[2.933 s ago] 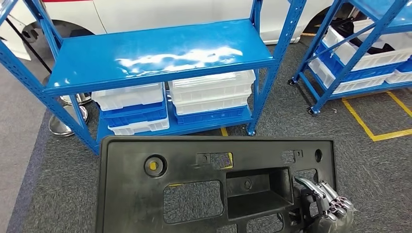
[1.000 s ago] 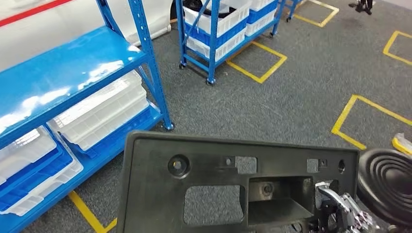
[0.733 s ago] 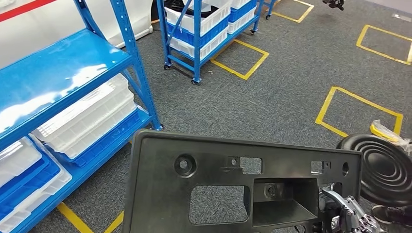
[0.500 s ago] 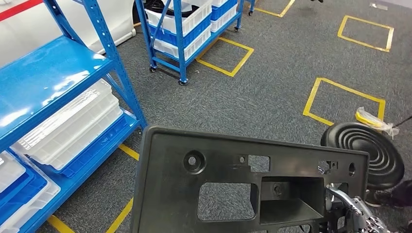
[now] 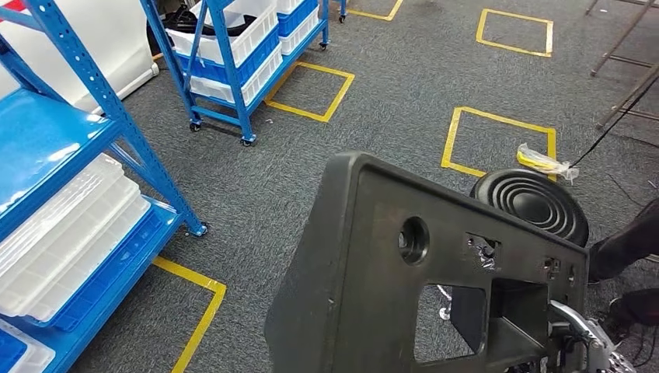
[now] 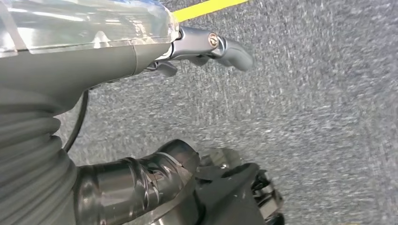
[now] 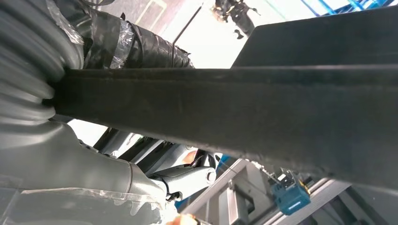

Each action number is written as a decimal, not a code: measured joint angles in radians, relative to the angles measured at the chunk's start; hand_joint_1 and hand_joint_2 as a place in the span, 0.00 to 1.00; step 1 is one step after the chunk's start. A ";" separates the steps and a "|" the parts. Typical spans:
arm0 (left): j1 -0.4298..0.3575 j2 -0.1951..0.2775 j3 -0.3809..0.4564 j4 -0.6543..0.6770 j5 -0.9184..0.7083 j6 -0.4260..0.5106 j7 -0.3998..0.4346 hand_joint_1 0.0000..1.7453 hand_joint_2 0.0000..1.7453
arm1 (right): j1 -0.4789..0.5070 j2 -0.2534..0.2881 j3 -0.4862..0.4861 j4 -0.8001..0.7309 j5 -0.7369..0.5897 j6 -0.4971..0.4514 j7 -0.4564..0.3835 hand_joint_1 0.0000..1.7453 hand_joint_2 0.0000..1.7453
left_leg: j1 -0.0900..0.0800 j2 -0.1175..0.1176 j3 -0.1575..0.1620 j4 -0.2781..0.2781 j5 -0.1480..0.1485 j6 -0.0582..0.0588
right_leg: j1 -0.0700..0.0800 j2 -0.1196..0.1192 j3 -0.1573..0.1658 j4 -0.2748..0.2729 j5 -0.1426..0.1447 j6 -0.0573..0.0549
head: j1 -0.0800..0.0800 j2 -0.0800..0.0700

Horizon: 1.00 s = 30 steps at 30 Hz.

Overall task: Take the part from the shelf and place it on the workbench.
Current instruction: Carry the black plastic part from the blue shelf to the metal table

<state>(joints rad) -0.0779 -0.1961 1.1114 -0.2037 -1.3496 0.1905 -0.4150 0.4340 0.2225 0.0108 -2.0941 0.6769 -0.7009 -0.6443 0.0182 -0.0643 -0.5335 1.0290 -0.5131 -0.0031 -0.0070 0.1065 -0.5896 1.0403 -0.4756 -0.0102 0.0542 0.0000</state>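
Right hand point(image 5: 594, 346) grips black part point(image 5: 373, 287) at lower edge — left hand point(image 6: 206, 47) holds nothing, fingers apart.

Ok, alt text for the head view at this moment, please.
A large black moulded plastic panel with cut-outs fills the lower foreground, held at its lower right corner by the robot's silver right hand. Behind lie grey carpet with yellow taped squares, blue metal shelving holding white trays, and a black ribbed disc.

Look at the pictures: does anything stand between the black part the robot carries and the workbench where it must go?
That cannot be settled: only what may be the workbench's legs is visible. The right hand holds the black part upright. Beyond it on the carpet lie a black ribbed disc and a yellow bundle in clear wrap, which might obstruct.
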 joint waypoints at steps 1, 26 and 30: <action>-0.002 0.000 0.000 0.000 0.000 0.000 0.000 0.00 1.00 | 0.000 0.001 -0.001 0.000 -0.001 0.000 0.000 1.00 1.00 | -0.003 0.004 0.002 -0.004 0.000 0.005 | -0.001 0.009 -0.004 0.000 0.002 0.007 | 0.000 0.000; 0.006 -0.002 0.001 0.000 -0.005 -0.009 0.003 0.00 1.00 | 0.006 0.003 -0.022 -0.016 -0.003 0.000 0.000 1.00 1.00 | -0.009 0.070 -0.090 0.220 -0.095 -0.004 | 0.006 -0.047 0.015 -0.022 0.004 -0.020 | 0.001 0.000; 0.006 -0.001 0.001 0.000 -0.005 -0.010 0.002 0.00 1.00 | 0.008 0.003 -0.025 -0.016 -0.003 0.000 0.000 1.00 1.00 | -0.007 -0.016 -0.007 0.002 0.008 0.008 | 0.003 0.000 0.005 -0.005 -0.003 -0.004 | 0.001 0.000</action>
<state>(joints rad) -0.0717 -0.1970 1.1120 -0.2037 -1.3542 0.1804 -0.4134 0.4416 0.2255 -0.0143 -2.1105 0.6741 -0.7008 -0.6443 0.0116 -0.0803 -0.5408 1.0312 -0.5047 0.0052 -0.0042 0.1064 -0.5846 1.0357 -0.4788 -0.0138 0.0553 0.0000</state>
